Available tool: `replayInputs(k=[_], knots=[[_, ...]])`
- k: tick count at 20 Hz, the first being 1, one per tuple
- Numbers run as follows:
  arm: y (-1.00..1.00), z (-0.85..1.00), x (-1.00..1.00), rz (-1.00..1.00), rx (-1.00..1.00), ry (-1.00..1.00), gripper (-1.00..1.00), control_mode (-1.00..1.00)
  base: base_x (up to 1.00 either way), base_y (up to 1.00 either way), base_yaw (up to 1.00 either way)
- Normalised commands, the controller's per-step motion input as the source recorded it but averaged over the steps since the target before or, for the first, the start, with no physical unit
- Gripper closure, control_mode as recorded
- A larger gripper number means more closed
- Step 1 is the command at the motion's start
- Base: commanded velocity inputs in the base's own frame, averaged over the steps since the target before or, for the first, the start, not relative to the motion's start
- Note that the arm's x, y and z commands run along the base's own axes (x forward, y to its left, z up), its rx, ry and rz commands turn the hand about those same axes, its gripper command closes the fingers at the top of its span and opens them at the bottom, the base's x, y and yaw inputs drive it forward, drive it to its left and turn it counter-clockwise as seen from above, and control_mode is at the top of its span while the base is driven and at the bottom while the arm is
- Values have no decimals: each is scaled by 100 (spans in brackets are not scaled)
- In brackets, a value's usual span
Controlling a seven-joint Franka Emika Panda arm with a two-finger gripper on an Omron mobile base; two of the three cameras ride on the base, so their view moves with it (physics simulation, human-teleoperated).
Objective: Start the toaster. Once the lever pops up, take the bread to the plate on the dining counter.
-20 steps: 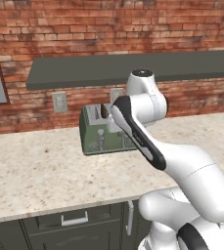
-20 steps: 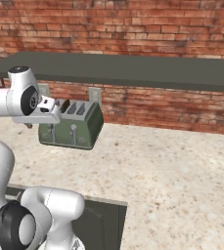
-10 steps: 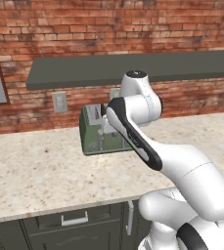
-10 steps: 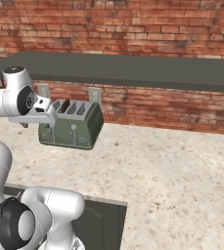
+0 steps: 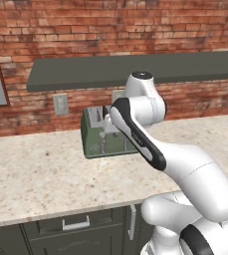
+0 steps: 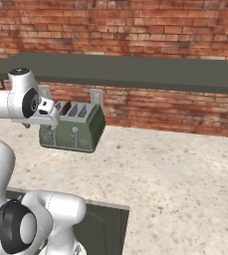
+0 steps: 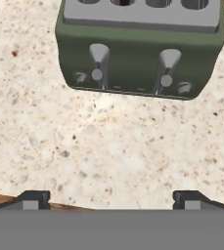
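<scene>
The toaster (image 7: 140,49) stood on the speckled counter (image 7: 108,146) against the brick wall — rigid, boxy, judged heavy enough to stay put under a downward push. Contact belonged on one of its two silver levers (image 7: 99,53), both small and probably slick. The arm hung above and before it, looking down; the gripper (image 7: 111,199) was spread wide, holding nothing.

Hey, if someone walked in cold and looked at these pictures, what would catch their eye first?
Probably the green toaster, sitting on the speckled counter against the red brick wall, with two silver levers on its front. Next, the big white robot arm bending in front of it, its open gripper hanging above the counter just short of the toaster.
</scene>
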Motion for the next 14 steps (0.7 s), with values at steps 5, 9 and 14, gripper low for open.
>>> replayInputs(k=[5, 9, 14], knots=[[0, -11, 23, -7, 0, -5, -100, -100, 0, 0, 0], [0, -25, 19, -5, 0, -6, -100, -100, 0, 0, 0], [0, -25, 19, -6, 0, -5, -100, -100, 0, 0, 0]])
